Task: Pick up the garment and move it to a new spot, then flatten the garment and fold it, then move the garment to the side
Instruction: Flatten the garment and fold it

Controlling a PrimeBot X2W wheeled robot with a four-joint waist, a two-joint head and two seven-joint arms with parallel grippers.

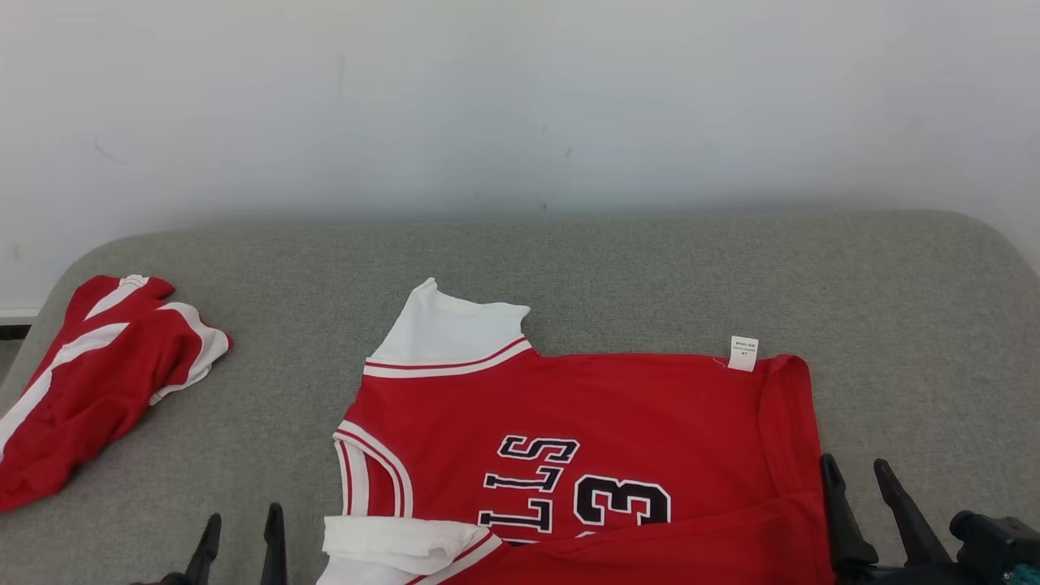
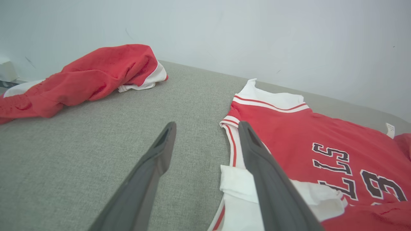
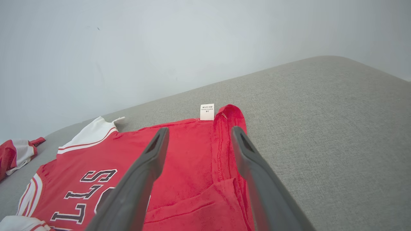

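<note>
Grey padded surface (image 1: 650, 268), backed by a pale wall (image 1: 520, 97).

Item 1: red jersey (image 1: 617, 406), at 6 o'clock in the head view, printed side up. Its neck end lies toward 9 o'clock and its hem end toward 3 o'clock. One white sleeve (image 1: 447, 329) lies flat at the far edge, with a care label (image 1: 743, 353) beside the hem. The near edge appears doubled over the lettering.

Item 2: second red-and-white garment (image 1: 97, 382), bunched at 9 o'clock, well apart from the jersey.

Item 3: left gripper (image 1: 244, 516), at 7 o'clock, fingers spread, holding nothing, near the folded sleeve.

Item 4: right gripper (image 1: 855, 463), at 5 o'clock, fingers spread, empty, at the hem corner.

Step, as judged: folding, partway, with the first lengthwise fold laid. The next move likely calls for fresh pinches on both ends and an even carry across.
</note>
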